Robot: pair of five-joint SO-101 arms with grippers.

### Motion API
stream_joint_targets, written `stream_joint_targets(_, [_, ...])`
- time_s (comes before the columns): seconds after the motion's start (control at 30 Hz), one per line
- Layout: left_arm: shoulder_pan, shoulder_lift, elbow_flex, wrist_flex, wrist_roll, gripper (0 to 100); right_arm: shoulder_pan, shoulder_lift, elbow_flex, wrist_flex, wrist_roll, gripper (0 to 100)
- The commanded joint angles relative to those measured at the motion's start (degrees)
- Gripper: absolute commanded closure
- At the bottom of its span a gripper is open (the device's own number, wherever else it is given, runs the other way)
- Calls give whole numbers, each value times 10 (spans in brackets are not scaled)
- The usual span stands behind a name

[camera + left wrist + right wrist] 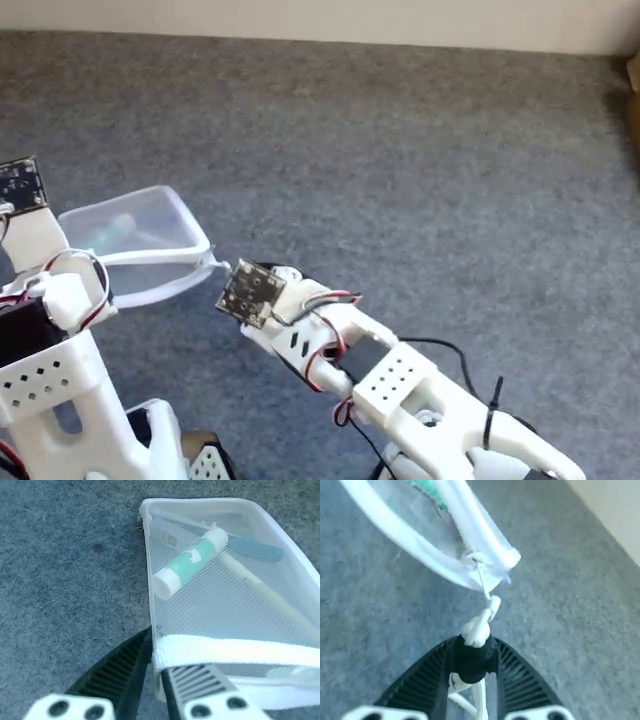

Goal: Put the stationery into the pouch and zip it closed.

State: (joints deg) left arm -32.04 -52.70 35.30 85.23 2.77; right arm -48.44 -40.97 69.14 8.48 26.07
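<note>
In the high view a small circuit board [250, 292] on the right arm's wrist covers the fingers below it, and the left arm is cut off at the picture's left edge. The pouch [140, 240] is lifted off the table, but how far its zip is drawn along cannot be told.

The pouch hangs over the left of the table, between the two arms. It is a see-through white mesh bag with fine ribbing and a thick white fabric band along its edges, narrowing to a corner on its right end. Through the mesh show a green and white glue stick [190, 562] with a white cap, a blue pen [257, 550] blurred behind the weave, and a pale stick [250, 580] too faint to name.

The left gripper [154, 655] has black ridged fingers [120, 670] pressed together on the near left corner of the pouch, pinching the white band. The right gripper [472, 652] is clamped tight on the knotted white pull cord [477, 629], which runs taut to the slider [472, 559] at the pouch's right corner. The table has a rough grey felt-like surface.
</note>
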Motion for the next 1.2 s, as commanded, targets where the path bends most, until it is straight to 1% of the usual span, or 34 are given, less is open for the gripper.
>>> stream_joint_targets(0.0, [42, -3, -8, -15, -3, 989, 15, -58, -86, 172, 11, 993])
stream_joint_targets(0.13, [58, -3, -8, -15, -3, 989, 15, -116, -94, 257, 11, 993])
stream_joint_targets(0.27, [86, -3, -9, -16, -4, 989, 15, -167, -68, 304, 10, 993])
stream_joint_targets(0.43, [117, -3, -10, -36, -4, 989, 15, -209, -15, 306, 6, 993])
stream_joint_targets(0.57, [147, -3, -11, -44, -40, 989, 15, -232, 19, 305, 6, 993])
stream_joint_targets(0.67, [172, -3, -11, -45, -50, 989, 14, -248, 42, 281, 6, 993])
stream_joint_targets(0.8, [196, -3, -10, -65, -62, 989, 14, -264, 86, 244, 6, 993])
stream_joint_targets(0.93, [209, -3, -10, -88, -62, 987, 14, -282, 97, 241, 6, 993])
stream_joint_targets(1.0, [218, -3, -10, -96, -62, 960, 14, -291, 99, 241, 6, 993])
stream_joint_targets(1.17, [246, 0, -9, -113, -62, 842, 15, -308, 101, 241, 5, 993])
